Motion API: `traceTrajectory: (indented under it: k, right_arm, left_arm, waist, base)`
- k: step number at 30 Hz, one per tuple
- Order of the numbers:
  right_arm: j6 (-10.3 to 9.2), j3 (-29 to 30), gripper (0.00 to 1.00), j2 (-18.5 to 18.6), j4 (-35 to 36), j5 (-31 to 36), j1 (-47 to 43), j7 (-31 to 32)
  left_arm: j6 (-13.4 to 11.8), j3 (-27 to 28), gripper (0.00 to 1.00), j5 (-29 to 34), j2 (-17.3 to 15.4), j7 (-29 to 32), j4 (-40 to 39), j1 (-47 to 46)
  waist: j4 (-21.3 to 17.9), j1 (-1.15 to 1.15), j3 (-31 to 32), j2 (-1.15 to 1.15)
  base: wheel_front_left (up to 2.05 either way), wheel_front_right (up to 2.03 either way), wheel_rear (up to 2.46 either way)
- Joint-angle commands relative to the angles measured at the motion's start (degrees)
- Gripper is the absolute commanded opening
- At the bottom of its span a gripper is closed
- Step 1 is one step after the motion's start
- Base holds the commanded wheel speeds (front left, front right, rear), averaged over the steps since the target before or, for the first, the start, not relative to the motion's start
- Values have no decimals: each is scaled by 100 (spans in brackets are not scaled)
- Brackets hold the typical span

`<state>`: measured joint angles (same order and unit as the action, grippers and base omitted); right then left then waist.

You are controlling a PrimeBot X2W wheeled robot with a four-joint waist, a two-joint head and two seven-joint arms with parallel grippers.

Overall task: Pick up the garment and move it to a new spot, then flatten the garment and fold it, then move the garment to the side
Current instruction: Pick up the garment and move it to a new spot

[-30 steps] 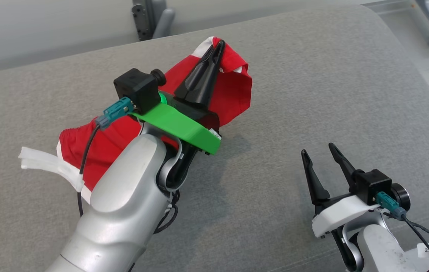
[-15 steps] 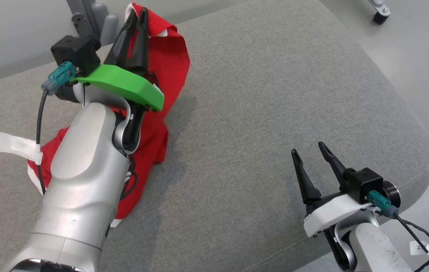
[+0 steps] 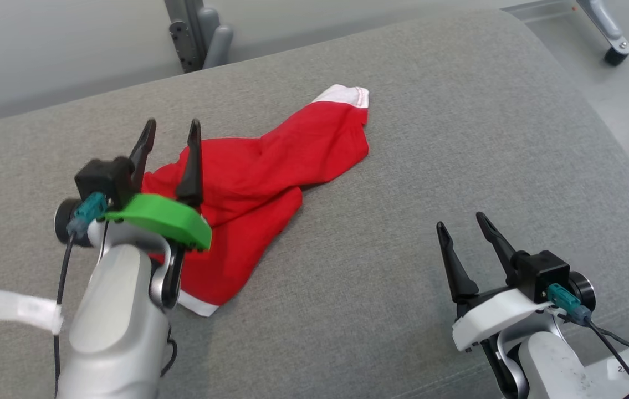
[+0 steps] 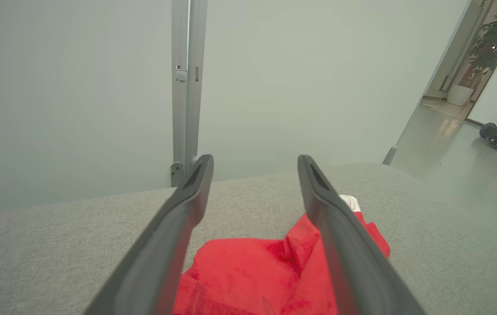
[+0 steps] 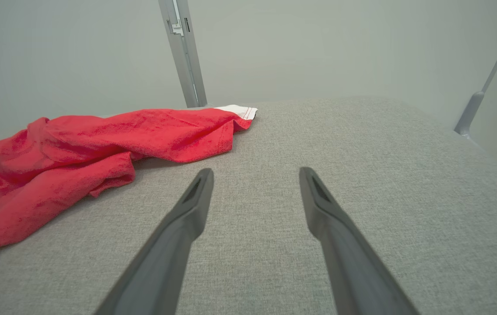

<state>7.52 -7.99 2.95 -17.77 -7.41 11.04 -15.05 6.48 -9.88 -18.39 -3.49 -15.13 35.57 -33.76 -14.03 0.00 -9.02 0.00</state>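
Left claw [image 3: 173, 126] of mine hovers spread at middle left, empty, fingers over the left end of the red garment [image 3: 270, 166], which lies crumpled across the centre of the grey bench [image 3: 458, 138]. Right claw [image 3: 460, 221], lower right, is spread too, well apart from it.

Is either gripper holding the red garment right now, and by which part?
Nothing is held. The left gripper is open over the crumpled red garment with white trim; the right gripper is open, apart from it, above the grey fabric cushion.
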Motion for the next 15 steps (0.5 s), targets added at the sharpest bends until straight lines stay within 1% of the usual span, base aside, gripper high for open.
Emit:
traceTrajectory:
  k: [1, 4, 8, 15]
  right_arm:
    - [-6, 12, 100, 28, 5, 11, -64, -19]
    - [-7, 17, 100, 52, -8, 30, -153, -19]
    - [-7, -15, 100, 53, -20, 53, -182, -19]
    - [-7, 3, 100, 53, -56, 56, -352, -19]
  left_arm:
    - [-24, 103, 100, 58, -34, -2, -61, 222]
    - [-100, 457, 100, 268, -18, -2, -359, 776]
    - [-122, 761, 100, 539, 13, -3, -739, 1538]
    - [-168, 1155, 100, 670, 55, -3, -1191, 2656]
  waist:
    - [278, 0, 177, 0]
    - [476, 0, 281, 0]
    - [678, 0, 377, 0]
    - [960, 0, 594, 0]
  base:
    - [0, 0, 0]
    - [0, 0, 0]
    - [0, 0, 0]
    - [0, 0, 0]
